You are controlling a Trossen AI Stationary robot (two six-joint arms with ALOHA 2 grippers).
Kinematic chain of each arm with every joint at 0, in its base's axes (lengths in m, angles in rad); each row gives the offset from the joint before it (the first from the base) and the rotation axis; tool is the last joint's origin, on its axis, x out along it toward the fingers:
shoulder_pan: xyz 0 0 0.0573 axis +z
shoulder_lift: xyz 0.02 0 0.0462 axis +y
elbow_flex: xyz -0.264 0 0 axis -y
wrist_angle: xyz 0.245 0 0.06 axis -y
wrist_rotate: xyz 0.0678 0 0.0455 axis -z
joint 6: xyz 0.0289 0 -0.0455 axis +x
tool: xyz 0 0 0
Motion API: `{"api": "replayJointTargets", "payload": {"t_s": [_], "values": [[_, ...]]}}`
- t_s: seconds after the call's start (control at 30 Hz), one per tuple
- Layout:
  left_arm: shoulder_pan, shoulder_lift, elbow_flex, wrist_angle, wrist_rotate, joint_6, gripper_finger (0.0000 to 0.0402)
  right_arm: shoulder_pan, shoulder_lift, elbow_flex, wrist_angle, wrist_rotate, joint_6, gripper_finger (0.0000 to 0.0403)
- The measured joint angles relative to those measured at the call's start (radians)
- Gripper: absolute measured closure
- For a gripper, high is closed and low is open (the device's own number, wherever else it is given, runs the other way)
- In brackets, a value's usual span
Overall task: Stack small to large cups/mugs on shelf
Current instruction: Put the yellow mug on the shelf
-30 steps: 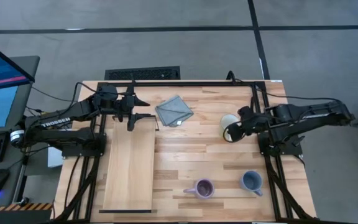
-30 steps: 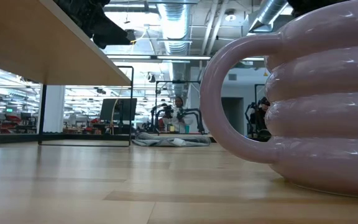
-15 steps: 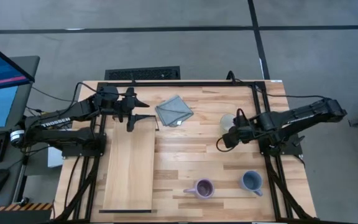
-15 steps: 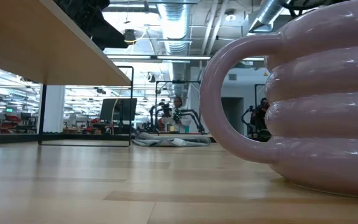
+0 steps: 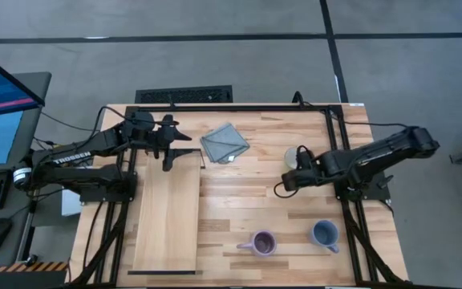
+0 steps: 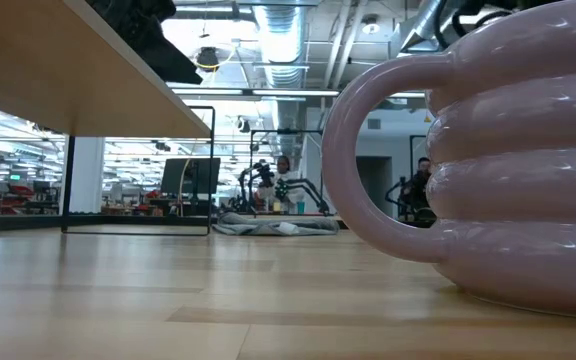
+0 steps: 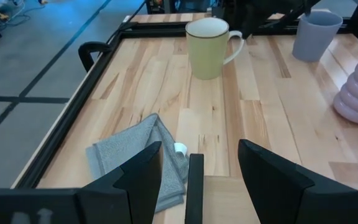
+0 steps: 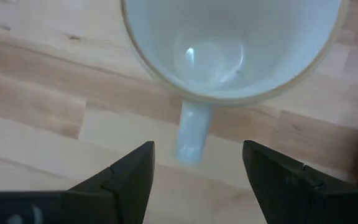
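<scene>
From above: drawn back off the cream-white mug (image 5: 293, 157) toward the counter's (image 5: 255, 205) middle, right gripper (image 5: 280, 187) with jaws spread. Right wrist: upright mug, handle between empty jaws. Left gripper (image 5: 184, 144) unmoved, spread, at shelf (image 5: 167, 217) end

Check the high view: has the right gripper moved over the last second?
Yes. The right gripper, open, has shifted toward the table's middle and slightly toward the near edge, from over the cream mug to just beside it, its handle between the fingers in the wrist view.
</scene>
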Motion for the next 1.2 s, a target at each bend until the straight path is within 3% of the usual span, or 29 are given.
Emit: {"api": "replayJointTargets", "payload": {"t_s": [0.3,0.53,1.2], "values": [[0.000,0.000,0.000,-0.008,0.000,0.000,0.0199,-0.041,0.062,0.000,0.015,0.015,-0.002,0.0136],[0.000,0.000,0.000,-0.059,0.000,0.026,0.0199,-0.059,0.098,0.000,0.084,-0.019,-0.095,0.0136],[0.000,0.000,0.000,-0.072,0.000,0.024,0.0199,-0.085,0.095,0.000,0.140,-0.039,-0.187,0.0138]]}}
